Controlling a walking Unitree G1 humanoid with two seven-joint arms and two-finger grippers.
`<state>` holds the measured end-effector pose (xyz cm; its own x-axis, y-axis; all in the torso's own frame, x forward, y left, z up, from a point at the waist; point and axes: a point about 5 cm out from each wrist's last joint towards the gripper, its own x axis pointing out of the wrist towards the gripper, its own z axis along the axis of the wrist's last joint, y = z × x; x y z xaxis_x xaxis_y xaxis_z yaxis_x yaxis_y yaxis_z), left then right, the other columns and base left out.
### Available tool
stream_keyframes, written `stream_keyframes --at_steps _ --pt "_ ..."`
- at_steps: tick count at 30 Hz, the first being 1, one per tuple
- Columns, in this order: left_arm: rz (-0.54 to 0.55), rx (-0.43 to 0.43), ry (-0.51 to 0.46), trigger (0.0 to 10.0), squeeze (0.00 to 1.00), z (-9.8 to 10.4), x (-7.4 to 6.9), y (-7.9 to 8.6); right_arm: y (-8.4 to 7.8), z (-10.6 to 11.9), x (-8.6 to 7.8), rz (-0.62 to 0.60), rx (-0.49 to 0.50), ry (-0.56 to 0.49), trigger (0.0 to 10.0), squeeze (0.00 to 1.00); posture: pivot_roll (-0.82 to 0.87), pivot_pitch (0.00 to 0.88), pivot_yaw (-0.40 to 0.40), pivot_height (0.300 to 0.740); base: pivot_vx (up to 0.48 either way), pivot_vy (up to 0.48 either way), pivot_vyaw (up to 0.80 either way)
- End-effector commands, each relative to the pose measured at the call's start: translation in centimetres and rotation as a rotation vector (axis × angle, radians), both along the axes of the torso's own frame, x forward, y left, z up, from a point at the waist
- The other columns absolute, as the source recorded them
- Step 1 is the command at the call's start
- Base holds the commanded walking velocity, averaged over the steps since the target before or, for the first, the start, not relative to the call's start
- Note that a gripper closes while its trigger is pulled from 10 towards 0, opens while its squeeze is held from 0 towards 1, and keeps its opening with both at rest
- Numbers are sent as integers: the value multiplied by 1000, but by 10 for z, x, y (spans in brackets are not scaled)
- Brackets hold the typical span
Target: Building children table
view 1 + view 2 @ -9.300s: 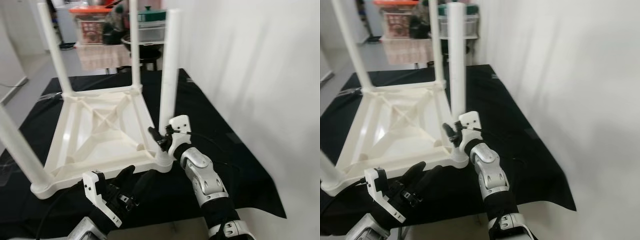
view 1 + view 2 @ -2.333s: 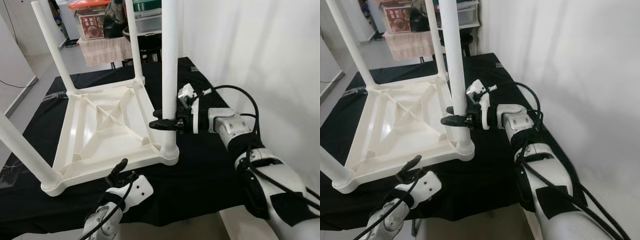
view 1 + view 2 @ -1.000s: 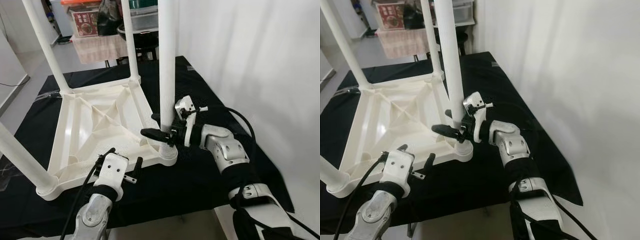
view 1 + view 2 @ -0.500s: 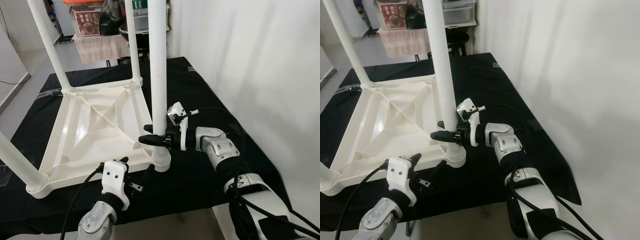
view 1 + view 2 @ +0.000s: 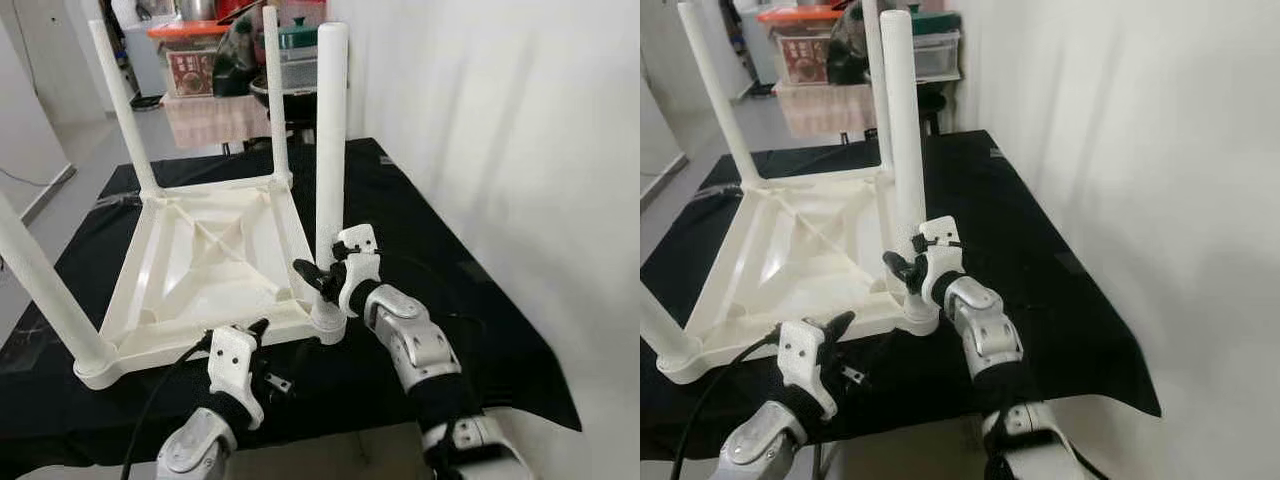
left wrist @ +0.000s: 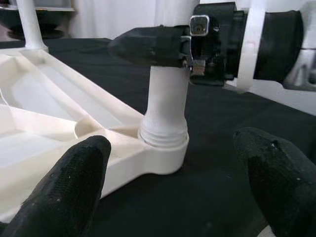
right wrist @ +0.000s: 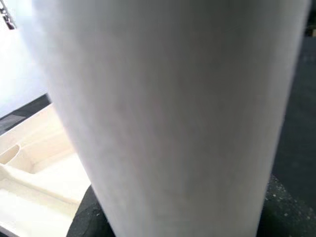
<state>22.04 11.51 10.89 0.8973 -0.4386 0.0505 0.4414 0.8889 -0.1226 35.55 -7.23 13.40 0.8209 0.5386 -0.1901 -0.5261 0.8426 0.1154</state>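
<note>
Left gripper [image 5: 262, 347] hangs spread wide, grasping nothing, just short of the table's [image 5: 200, 270] near edge; right gripper [image 5: 318, 277] is clamped on the near-right leg [image 5: 329, 150] low by its socket; table lies upside down on a black cloth [image 5: 420, 270], legs up.

A lived-in home, by the look of it: a counter [image 5: 420, 210] draped in black cloth stands against a plain white wall [image 5: 500, 120], and behind it a cloth-covered side table [image 5: 205, 115] carries plastic storage boxes [image 5: 190, 60] and a lidded pot [image 5: 297, 35] on a tiled floor [image 5: 75, 145].
</note>
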Motion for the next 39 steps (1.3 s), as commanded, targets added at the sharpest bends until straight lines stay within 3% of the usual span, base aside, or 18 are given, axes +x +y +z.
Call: stream_keyframes --at_steps 1,4,5,8,10,13,15,16,23,24,25,26,34,35,36,37,38,39 --pt "-14 -6 -17 10000 0 3 -1 1 -15 -31 -5 -60 -4 160 10000 0 -16 0 4 740 0 0 0" --pt "-18 -6 -19 10000 0 3 -2 0 -14 -29 -4 -40 5 150 10000 0 -16 0 4 740 0 0 0" --pt "-28 -15 -20 10000 0 3 -4 -1 -12 -26 -2 -1 18 141 10000 1000 -13 0 3 740 0 0 0" --pt "-41 -48 -15 10000 0 4 -8 -2 -12 -10 4 136 89 107 10000 1000 -11 0 0 740 0 0 0" --pt "-41 -48 -15 10000 0 4 -8 -2 -12 -10 4 136 89 107 10000 1000 -11 0 0 740 0 0 0" --pt "-72 -79 -9 10000 0 4 -9 -4 -16 23 6 397 143 7 10000 1000 -9 0 -4 740 0 0 0" --pt "-75 -84 -8 10000 0 4 -8 -5 -16 28 5 459 137 -10 10000 1000 -9 0 -4 740 0 0 0" --pt "-77 -90 -9 10000 0 4 -7 -5 -17 31 4 541 122 -28 10000 0 -4 0 -9 740 0 0 0" --pt "-76 -113 -10 10000 0 4 -6 -5 -16 29 3 735 75 7 10000 0 12 0 -18 740 0 0 0" --pt "-75 -115 -10 10000 0 3 -6 -4 -16 27 5 717 71 17 3255 0 13 0 -18 740 0 0 0" --pt "-75 -115 -10 10000 0 3 -6 -4 -16 27 5 717 71 17 3255 0 13 0 -18 740 0 0 0" --pt "-74 -121 -10 10000 0 3 -5 -4 -16 25 6 708 74 27 0 0 14 0 -20 740 0 0 0" --pt "-75 -129 -12 10000 0 3 -6 -3 -21 16 3 674 101 46 0 0 6 0 -20 740 0 0 0" --pt "-77 -130 -13 10000 0 3 -7 -3 -23 8 -3 623 125 68 0 0 6 0 -20 740 0 0 0" --pt "-79 -132 -15 10000 0 4 -8 -2 -19 -9 -3 383 47 89 0 0 -2 0 -22 740 0 0 0" --pt "-79 -132 -15 10000 0 4 -8 -2 -19 -9 -3 383 47 89 0 0 -2 0 -22 740 0 0 0" --pt "-80 -133 -16 10000 0 4 -9 -2 -17 -20 -3 205 -16 97 0 0 -2 0 -22 740 0 0 0" --pt "-81 -133 -16 10000 0 4 -9 -1 -10 -32 -16 76 7 160 0 0 -9 0 -16 740 0 0 0"
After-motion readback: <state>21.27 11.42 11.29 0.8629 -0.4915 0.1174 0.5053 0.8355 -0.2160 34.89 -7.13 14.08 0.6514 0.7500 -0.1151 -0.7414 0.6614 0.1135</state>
